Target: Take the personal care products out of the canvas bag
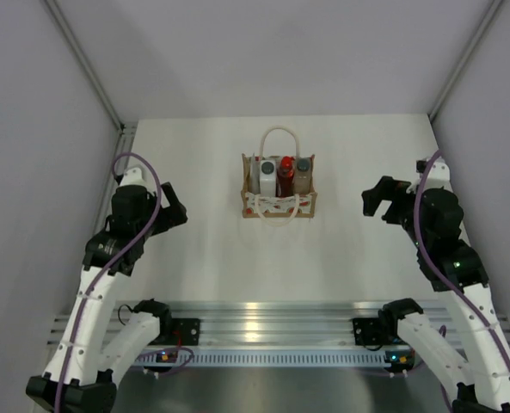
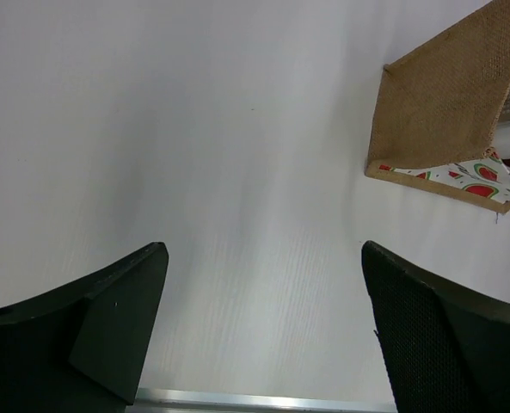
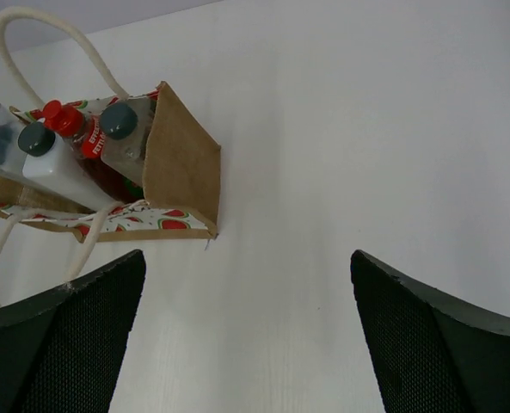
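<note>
The canvas bag (image 1: 278,205) stands upright in the middle of the white table, its rope handles looping up. Three personal care products stand inside it: a white squeeze tube (image 1: 263,175), a red bottle (image 1: 285,177) and a pale bottle with a dark cap (image 1: 303,172). The right wrist view shows the bag (image 3: 182,163) at upper left with the tube (image 3: 58,175), red bottle (image 3: 65,119) and pale bottle (image 3: 124,142). My left gripper (image 1: 174,206) (image 2: 263,280) hovers open left of the bag (image 2: 444,103). My right gripper (image 1: 375,200) (image 3: 246,275) hovers open to its right. Both are empty.
An aluminium rail (image 1: 255,314) carrying both arm bases runs along the table's near edge. Grey walls close in the table on the left, right and back. One cream rope handle (image 3: 39,34) arches above the bag; the other hangs over its front.
</note>
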You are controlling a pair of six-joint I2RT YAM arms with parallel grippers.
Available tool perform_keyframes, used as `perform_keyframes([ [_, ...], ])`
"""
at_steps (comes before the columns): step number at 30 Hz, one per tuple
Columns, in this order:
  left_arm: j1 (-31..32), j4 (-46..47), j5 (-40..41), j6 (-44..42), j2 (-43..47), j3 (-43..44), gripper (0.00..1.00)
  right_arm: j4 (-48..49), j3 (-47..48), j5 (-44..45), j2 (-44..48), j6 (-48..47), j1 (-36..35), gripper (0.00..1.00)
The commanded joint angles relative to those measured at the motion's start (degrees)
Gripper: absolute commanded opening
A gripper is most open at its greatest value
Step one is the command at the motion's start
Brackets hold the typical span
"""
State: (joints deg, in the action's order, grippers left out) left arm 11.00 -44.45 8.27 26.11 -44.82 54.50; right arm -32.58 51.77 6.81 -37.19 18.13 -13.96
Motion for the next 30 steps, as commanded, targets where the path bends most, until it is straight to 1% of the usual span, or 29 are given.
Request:
perform_keyframes([
  [1, 0.25, 3.93, -2.11, 3.23, -0.79, 1.13, 0.98, 0.15, 1.67, 1.19, 0.01, 0.5, 0.77, 0.99],
  [3, 0.25, 5.59, -3.69, 4.65, -1.5, 1.31, 0.98, 0.23, 1.76, 0.93, -0.42, 0.5, 0.77, 0.99],
  [5, 0.25, 7.26, -7.2, 6.93, -2.81, 1.4, 0.98, 0.41, 1.76, -0.3, -0.95, 0.59, 0.86, 1.0],
  [6, 0.25, 9.44, -8.35, 7.72, -3.34, 1.4, 0.98, 0.67, 1.67, -0.83, -1.83, 0.85, 0.77, 1.0],
  [7, 0.25, 10.68, -12.36, 9.38, -3.96, 1.14, 0.98, 0.93, 1.58, -1.7, -2.18, 1.03, 0.86, 0.99],
  [10, 0.42, 16.13, -17.48, 12.29, -7.03, 0.43, 0.98, 1.55, 2.02, -6.0, -5.08, 1.82, 0.77, 1.0],
  [11, 0.86, 17.71, -18.37, 12.91, -9.04, 0.26, 0.98, 1.81, 2.02, -8.8, -5.69, 2.08, 0.77, 1.0],
  [13, 1.47, 21.74, -19.43, 14.92, -11.42, 0.08, 0.98, 2.96, 1.85, -10.84, -6.93, 2.43, 0.77, 1.0],
  [15, 2.7, 24.57, -20.84, 16.07, -15.9, -0.01, 0.97, 3.66, 1.67, -13.04, -7.11, 2.87, 0.77, 0.99],
  [18, 4.46, 30.54, -23.29, 17.31, -23.02, 0.95, 0.94, 4.19, 1.23, -14.36, -6.5, 2.88, 0.77, 0.99],
  [20, 4.9, 32.57, -25.05, 16.35, -28.36, 2.53, 0.89, 4.1, 0.97, -14.98, -6.06, 2.27, 0.68, 0.99],
  [22, 5.17, 32.67, -24.54, 15.47, -31.46, 5.08, 0.85, 3.84, 0.79, -15.68, -5.18, 1.74, 0.77, 0.99],
  [23, 5.43, 33.54, -24.53, 15.29, -34.08, 5.61, 0.81, 3.66, 0.62, -16.12, -4.74, 1.21, 0.86, 1.0],
  [26, 6.04, 35.56, -25.67, 15.73, -38.05, 7.02, 0.75, 3.05, 0.53, -16.47, -3.51, 0.42, 0.68, 0.99],
  [30, 7.01, 38.37, -26.63, 15.82, -41.66, 8.08, 0.71, 2.43, 0.97, -17.35, -3.33, -0.11, 0.69, 0.99],
])
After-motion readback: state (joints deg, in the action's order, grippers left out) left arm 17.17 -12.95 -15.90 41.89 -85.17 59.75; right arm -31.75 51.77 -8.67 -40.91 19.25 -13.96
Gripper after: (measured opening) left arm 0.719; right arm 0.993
